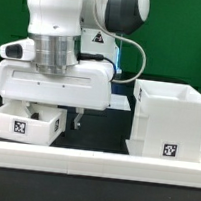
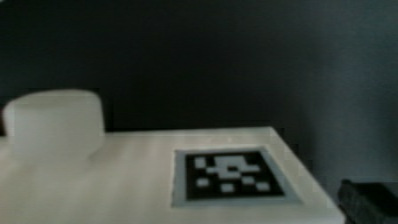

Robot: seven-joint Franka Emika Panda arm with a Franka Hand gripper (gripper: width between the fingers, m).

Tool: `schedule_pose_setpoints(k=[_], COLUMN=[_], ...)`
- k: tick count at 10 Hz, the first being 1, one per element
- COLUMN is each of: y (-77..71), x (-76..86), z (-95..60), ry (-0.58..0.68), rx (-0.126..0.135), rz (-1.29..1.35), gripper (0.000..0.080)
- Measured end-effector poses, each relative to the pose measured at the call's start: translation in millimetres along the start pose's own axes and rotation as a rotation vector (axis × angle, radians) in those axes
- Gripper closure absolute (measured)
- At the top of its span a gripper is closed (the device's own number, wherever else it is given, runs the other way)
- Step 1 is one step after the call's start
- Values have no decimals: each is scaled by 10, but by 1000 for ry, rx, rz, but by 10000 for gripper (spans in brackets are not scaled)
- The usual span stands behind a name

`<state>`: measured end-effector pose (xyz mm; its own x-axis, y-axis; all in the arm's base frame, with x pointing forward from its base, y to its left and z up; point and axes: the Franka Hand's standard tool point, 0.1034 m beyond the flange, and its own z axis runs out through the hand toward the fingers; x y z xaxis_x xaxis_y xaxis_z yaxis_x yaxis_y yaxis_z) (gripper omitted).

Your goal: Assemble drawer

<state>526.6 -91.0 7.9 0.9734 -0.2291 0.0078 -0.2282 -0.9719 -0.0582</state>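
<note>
The drawer's tall square housing [image 1: 170,121] stands at the exterior view's right, open on top, with a tag low on its front. One shallow tray [image 1: 26,121] with a tag lies at the exterior view's left, under my hand. My gripper [image 1: 50,117] hangs low over this tray. One grey finger [image 1: 75,116] shows just past the tray's right side and the other is hidden behind the tray. In the wrist view the tray's white face [image 2: 125,170] fills much of the frame's lower half with its tag [image 2: 228,175] and round knob [image 2: 54,125]. One finger [image 2: 365,200] stands beside its edge, far out. A second tray's edge is in view at the exterior view's far left.
A long white rail [image 1: 92,166] runs along the front of the black table. A green wall stands behind. My arm's white body hides the middle of the scene, and a black cable hangs beside it.
</note>
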Motion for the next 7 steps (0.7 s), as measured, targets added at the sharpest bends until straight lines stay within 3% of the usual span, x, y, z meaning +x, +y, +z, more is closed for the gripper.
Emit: schedule_pose_setpoints(k=[4, 5, 6, 7], y=[34, 22, 14, 4], x=[6, 4, 4, 3], z=[24, 27, 28, 29], ry=[14, 14, 14, 13], rx=[-8, -8, -8, -8], rz=[-20, -22, -24, -26], gripper=[151, 271, 271, 454])
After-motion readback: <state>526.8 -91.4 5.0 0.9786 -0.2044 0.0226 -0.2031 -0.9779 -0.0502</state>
